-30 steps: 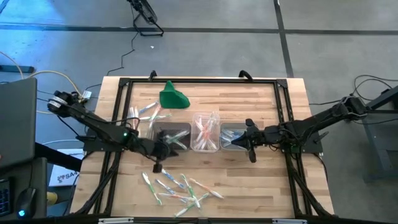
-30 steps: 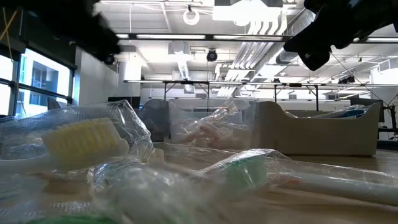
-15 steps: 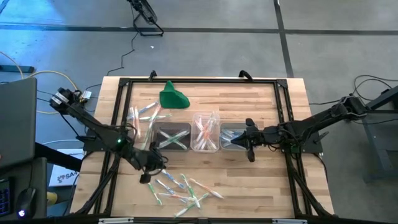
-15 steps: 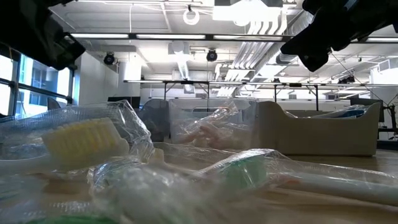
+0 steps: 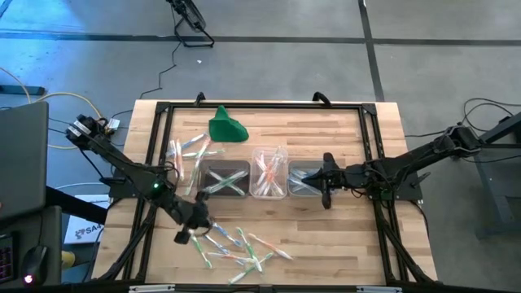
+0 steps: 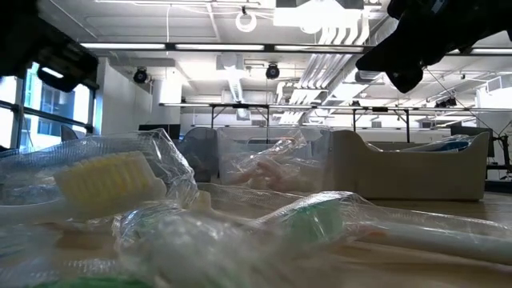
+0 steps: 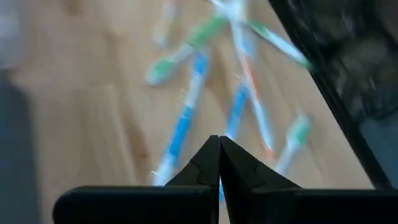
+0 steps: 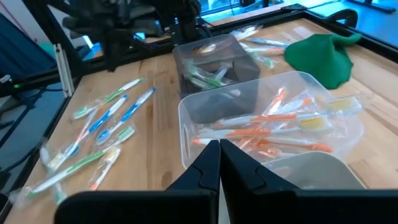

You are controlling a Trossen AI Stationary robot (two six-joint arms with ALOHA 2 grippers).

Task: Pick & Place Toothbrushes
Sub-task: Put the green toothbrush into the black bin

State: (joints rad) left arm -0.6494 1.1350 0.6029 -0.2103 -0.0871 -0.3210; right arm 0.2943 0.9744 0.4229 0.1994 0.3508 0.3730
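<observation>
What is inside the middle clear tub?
The middle tub holds wrapped toothbrushes with orange handles, crossed over each other. Its bottom beneath them is covered, and the end effector's own fingers hide its near corner.

You have a wooden table (image 5: pixel 342 130) carrying three clear tubs (image 5: pixel 269 172) in a row across its middle, a green cloth lump (image 5: pixel 226 128) toward the back, wrapped toothbrushes (image 5: pixel 236 247) scattered along the front edge, and more toothbrushes (image 5: pixel 189 150) beside the left tub.
</observation>
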